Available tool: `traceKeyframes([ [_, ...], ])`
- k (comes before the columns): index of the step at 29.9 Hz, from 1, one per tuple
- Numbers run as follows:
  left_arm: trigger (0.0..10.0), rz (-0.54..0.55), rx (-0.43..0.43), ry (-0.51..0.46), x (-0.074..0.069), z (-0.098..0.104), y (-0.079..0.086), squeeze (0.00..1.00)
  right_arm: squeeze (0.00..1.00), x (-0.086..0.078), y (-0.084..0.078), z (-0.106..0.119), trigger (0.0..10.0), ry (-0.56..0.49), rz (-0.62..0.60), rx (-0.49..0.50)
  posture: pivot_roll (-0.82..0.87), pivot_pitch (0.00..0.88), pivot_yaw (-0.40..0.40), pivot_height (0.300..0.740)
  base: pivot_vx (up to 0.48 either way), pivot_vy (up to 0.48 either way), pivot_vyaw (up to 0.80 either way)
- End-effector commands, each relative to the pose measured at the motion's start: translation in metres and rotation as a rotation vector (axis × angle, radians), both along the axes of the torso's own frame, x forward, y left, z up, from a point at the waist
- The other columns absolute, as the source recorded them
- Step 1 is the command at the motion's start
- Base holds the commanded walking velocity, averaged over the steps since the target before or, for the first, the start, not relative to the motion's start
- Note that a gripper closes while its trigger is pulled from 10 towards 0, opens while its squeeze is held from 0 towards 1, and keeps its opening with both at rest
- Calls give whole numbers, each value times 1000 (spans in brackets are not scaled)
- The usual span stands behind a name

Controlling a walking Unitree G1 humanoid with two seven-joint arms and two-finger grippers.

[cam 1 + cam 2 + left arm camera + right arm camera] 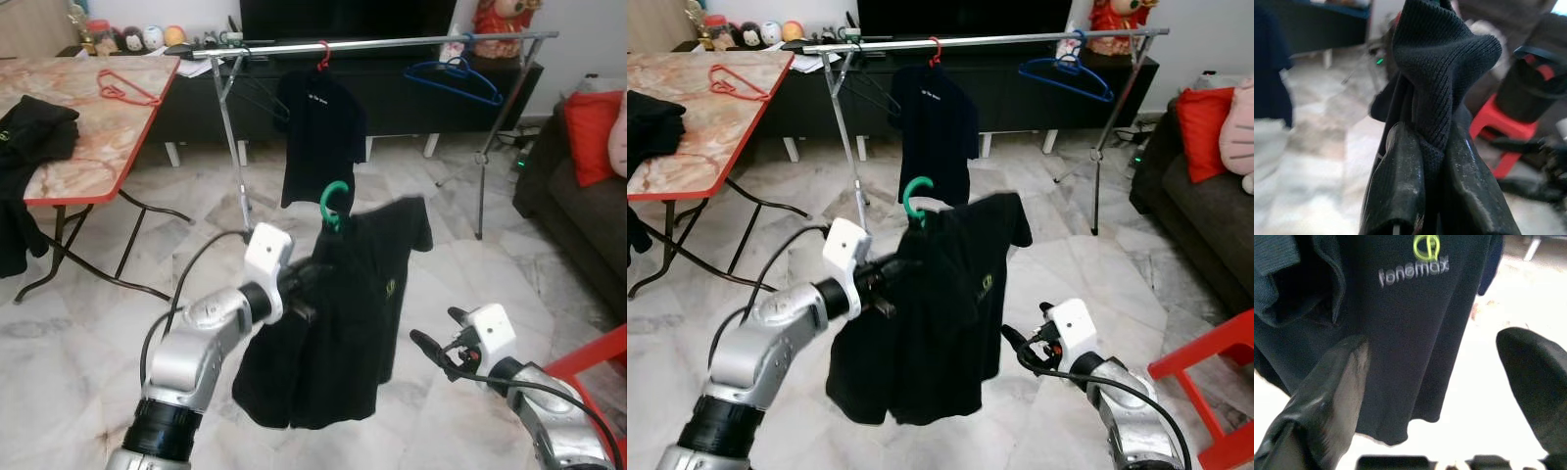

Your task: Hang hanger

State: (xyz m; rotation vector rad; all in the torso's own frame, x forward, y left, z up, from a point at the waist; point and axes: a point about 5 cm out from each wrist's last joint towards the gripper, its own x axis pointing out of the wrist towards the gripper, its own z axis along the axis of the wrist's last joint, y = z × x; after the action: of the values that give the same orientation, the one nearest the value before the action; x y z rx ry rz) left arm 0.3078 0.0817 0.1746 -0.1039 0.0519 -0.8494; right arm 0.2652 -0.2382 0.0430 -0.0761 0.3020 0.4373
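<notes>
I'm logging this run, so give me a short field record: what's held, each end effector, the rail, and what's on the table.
held item: black shirt on a green hanger, off the rail
left end effector: shut on the shirt's fabric near the hanger
right end effector: open, low beside the shirt, apart from it
rail: ahead; carries a red hanger with dark shirt and an empty blue hanger
table: red hanger, dark clothes
</notes>
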Motion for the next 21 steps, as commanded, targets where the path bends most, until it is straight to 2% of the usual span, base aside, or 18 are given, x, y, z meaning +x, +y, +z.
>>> traceKeyframes([
  [1, 10000, -40, -50, -77, 1, 22, -3, 0, 0, -3, 3, 4, 10000, -35, 7, 58, -30, 0, -7, 740, 0, 0, 0],
  [4, 10000, -63, -68, -93, 5, 29, -9, 0, 0, -8, 9, 5, 10000, -80, 20, 144, -26, 0, -6, 740, 0, 0, 0],
  [11, 10000, -153, -76, -100, 0, 34, -21, 0, 0, -9, 11, 11, 10000, -134, 31, 227, -30, 0, -5, 740, 0, 0, 0],
  [13, 10000, -174, -70, -95, -3, 31, -23, 0, 31, -8, 11, 13, 10000, -157, 31, 233, -33, 0, -5, 740, 0, 0, 0],
  [14, 10000, -176, -68, -92, -4, 30, -23, 0, 275, -8, 10, 14, 10000, -166, 28, 234, -33, 0, -7, 740, 0, 0, 0],
  [15, 10000, -176, -67, -90, -4, 29, -23, 0, 275, -8, 10, 15, 10000, -172, 26, 233, -33, 0, -7, 740, 0, 0, 0],
  [16, 10000, -180, -66, -88, -5, 28, -24, 0, 435, -7, 9, 15, 10000, -178, 18, 225, -31, 0, -9, 740, 0, 0, 0],
  [17, 10000, -186, -65, -86, -6, 28, -24, 0, 435, -6, 8, 15, 10000, -182, 9, 216, -31, 0, -9, 740, 0, 0, 0],
  [18, 10000, -191, -61, -86, -8, 27, -26, 0, 0, -5, 7, 15, 10000, -177, 13, 207, -31, 0, -13, 740, 0, 0, 0],
  [21, 10000, -208, -65, -85, -10, 27, -28, 0, 0, -3, 9, 15, 10000, -174, 24, 207, -30, 0, -15, 740, 0, 0, 0],
])
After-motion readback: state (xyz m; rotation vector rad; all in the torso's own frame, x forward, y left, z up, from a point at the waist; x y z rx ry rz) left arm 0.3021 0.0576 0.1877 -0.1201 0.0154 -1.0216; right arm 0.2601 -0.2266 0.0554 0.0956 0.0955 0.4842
